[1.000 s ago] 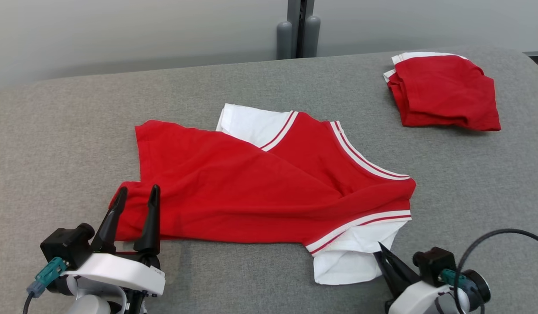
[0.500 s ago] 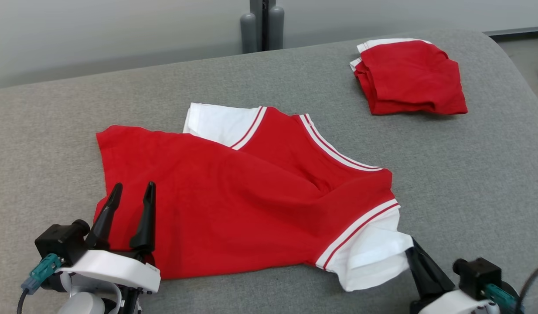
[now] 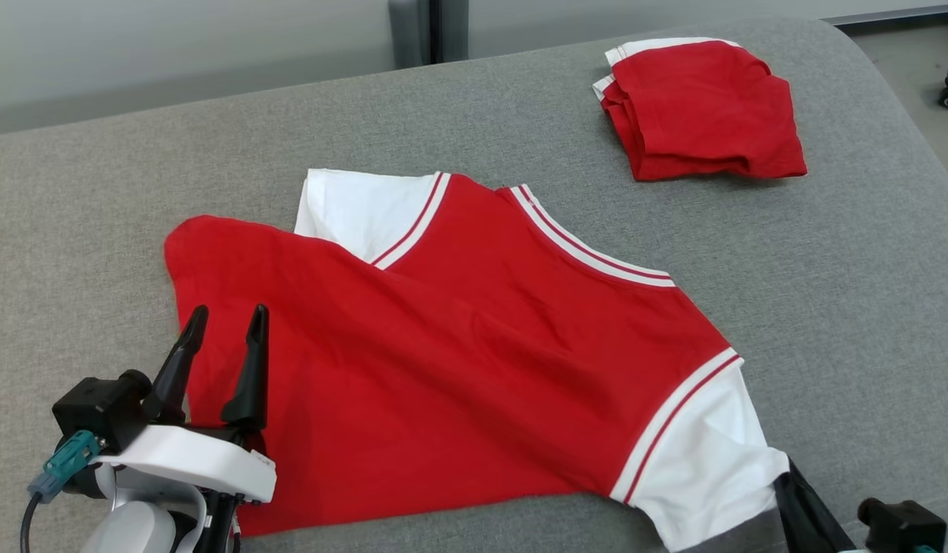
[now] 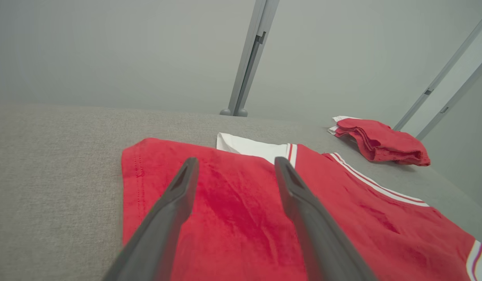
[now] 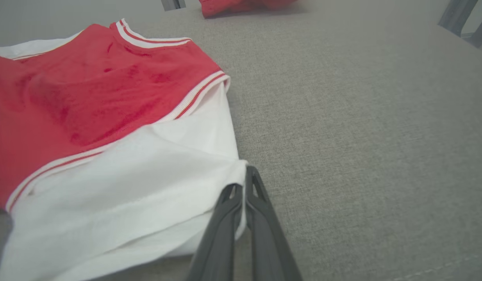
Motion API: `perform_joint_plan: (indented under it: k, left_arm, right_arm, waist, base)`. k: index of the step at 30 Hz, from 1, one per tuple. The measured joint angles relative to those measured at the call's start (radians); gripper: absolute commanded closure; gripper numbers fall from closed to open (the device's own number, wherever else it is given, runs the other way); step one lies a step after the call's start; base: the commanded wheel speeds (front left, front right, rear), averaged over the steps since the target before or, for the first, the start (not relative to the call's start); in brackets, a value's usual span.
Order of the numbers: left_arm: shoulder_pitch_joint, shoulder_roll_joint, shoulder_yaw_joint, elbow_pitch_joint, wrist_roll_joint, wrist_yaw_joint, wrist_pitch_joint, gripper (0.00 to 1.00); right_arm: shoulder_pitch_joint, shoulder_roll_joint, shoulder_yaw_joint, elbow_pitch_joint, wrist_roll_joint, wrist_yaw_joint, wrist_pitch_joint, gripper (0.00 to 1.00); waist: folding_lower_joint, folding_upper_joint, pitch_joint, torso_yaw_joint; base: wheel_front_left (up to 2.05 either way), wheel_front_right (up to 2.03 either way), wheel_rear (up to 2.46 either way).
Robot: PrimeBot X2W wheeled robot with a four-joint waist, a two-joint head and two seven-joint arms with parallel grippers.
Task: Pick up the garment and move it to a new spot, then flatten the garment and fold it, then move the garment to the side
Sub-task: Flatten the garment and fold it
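Moved: near white sleeve (image 3: 704,453) was drawn out rightward, so the garment (image 3: 459,361) lay flatter than a second before | right gripper (image 5: 243,179): pressed together, pinching the sleeve edge, likely to tension the cloth | left gripper (image 3: 226,313): spread, holding nothing, over the garment's left edge | garment: mid grey surface (image 3: 827,269), well apart from the folded red pile (image 3: 704,107)

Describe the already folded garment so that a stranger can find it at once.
Start from the grey fabric surface. At its far right corner lies the folded garment, a small thick red bundle. Its neighbour, the spread garment in the middle, is the same red and white but lies open and far larger.
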Motion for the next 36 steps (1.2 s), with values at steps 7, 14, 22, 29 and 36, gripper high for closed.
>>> perform_joint_plan:
  k: [7, 14, 22, 29, 36]
  left_arm:
    - [-0.001, -0.001, -0.008, 0.000, 0.000, 0.000, 0.001, 0.00]
    - [0.004, -0.003, -0.008, 0.001, -0.004, 0.004, -0.001, 0.00]
    - [0.025, -0.004, -0.004, -0.003, -0.012, 0.006, -0.009, 0.00]
    - [0.044, -0.002, 0.003, -0.006, -0.019, 0.010, -0.014, 0.00]
    - [0.051, 0.003, 0.011, -0.015, -0.026, 0.019, -0.015, 0.00]
  right_arm:
    - [0.000, 0.022, -0.067, 0.059, 0.039, 0.000, -0.010, 0.00]
    - [-0.009, -0.021, -0.212, 0.068, 0.049, 0.000, -0.017, 0.00]
    - [-0.015, -0.091, -0.346, 0.061, 0.009, 0.000, 0.075, 0.00]
    - [0.027, -0.129, -0.364, 0.055, -0.035, 0.000, 0.278, 0.00]
    - [0.079, -0.186, -0.356, -0.074, 0.031, 0.000, 0.401, 0.00]
  waist:
    - [0.0000, 0.0000, -0.003, 0.021]
    - [0.0000, 0.0000, -0.017, 0.058]
    - [-0.0001, 0.0000, -0.034, 0.108]
    - [0.0000, 0.0000, -0.038, 0.136]
    - [0.0000, 0.0000, -0.047, 0.129]
  base:
    - [0.00, 0.00, 0.00]
    - [0.00, 0.00, 0.00]
    - [0.00, 0.00, 0.00]
    - [0.00, 0.00, 0.00]
    - [0.00, 0.00, 0.00]
